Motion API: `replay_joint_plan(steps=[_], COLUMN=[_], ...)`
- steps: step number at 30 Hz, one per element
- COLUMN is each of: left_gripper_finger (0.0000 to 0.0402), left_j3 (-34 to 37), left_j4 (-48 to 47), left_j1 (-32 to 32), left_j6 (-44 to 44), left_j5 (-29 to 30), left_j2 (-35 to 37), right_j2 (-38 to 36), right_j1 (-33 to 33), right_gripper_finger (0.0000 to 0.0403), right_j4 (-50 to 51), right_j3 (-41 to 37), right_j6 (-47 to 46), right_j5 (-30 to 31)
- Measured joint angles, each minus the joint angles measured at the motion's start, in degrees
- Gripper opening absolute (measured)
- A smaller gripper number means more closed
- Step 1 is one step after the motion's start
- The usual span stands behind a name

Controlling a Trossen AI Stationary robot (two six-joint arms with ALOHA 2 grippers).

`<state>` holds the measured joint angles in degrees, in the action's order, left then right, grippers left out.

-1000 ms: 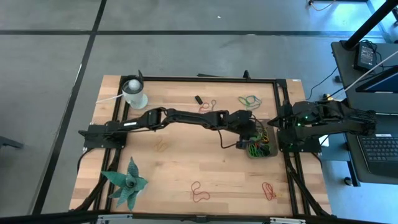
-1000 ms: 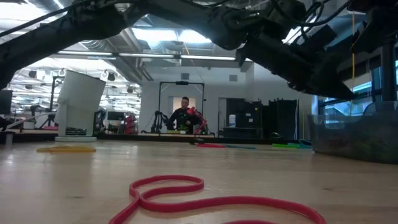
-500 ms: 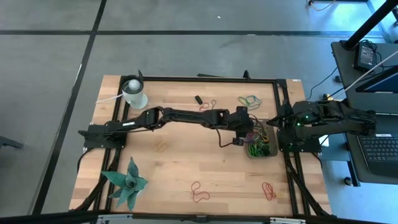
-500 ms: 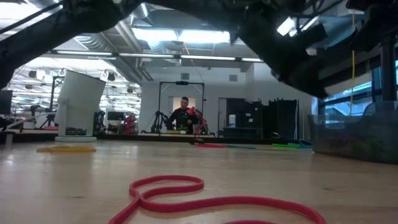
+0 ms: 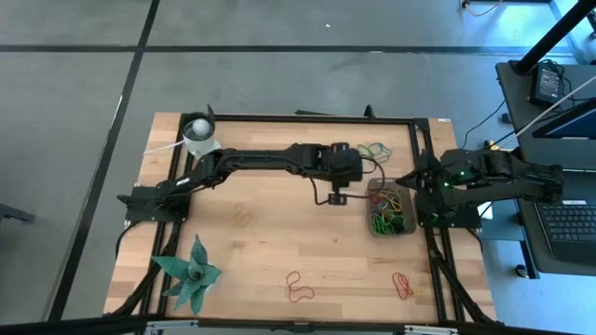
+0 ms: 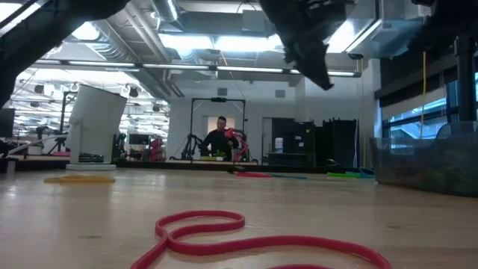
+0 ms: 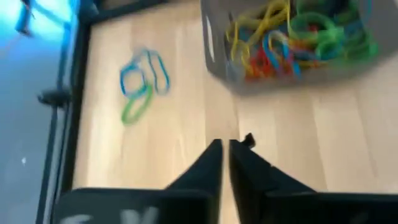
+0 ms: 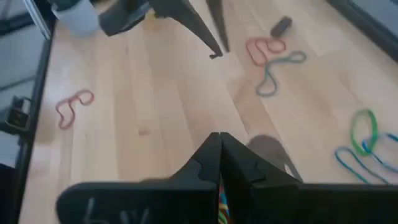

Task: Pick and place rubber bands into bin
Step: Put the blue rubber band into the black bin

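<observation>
bin [image 5: 404, 221] right of centre, stuffed with rubber bands [image 5: 388, 210] | left gripper [image 5: 335, 196] beside it, clenched, empty | right gripper [image 8: 220, 144] clenched, empty

We see the dark left arm stretched across the table, its two-finger left gripper [image 7: 225, 155] raised, fingers pressed together with nothing between them. The dark right gripper [image 8: 219, 149] waits at the right edge, fingers likewise together.

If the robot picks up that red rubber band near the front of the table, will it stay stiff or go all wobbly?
Probably wobbly. The red rubber band lies in a loose squiggle, not a round ring, so it would likely droop from the jaws. It looks thin, so probably very light. Lying flat on the table, it shouldn't roll, though thin bands may slip out.
</observation>
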<state>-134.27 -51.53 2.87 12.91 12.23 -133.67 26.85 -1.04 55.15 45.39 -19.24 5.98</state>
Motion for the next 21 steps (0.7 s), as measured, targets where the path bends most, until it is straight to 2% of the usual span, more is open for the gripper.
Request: replay_joint_plan(steps=[5,10,14,21], left_gripper_finger=[0.0002,0.0001,0.0001,0.0002], left_j3=[3.98,15.15,29.47,59.18], left_j4=[-5.92,-3.56,4.16,22.84], left_j1=[-0.26,-0.63,-0.74,-0.92], left_j6=[-1.91,-4.36,-7.25,-13.43], left_j5=[-0.31,-0.33,-0.34,-0.36], left_j2=[1.87,6.23,13.73,33.86], right_j2=[0.06,1.48,4.88,15.69], right_j1=[0.00,0.00,0.02,0.97], right_gripper_finger=[0.0012,0.0012,0.0012,0.0012], right_j4=[-6.55,-12.83,-16.62,-30.09], right_j3=[0.00,0.00,0.00,0.00], right_j6=[0.00,3.94,7.41,14.75], right_j5=[0.02,0.43,4.35,14.84])
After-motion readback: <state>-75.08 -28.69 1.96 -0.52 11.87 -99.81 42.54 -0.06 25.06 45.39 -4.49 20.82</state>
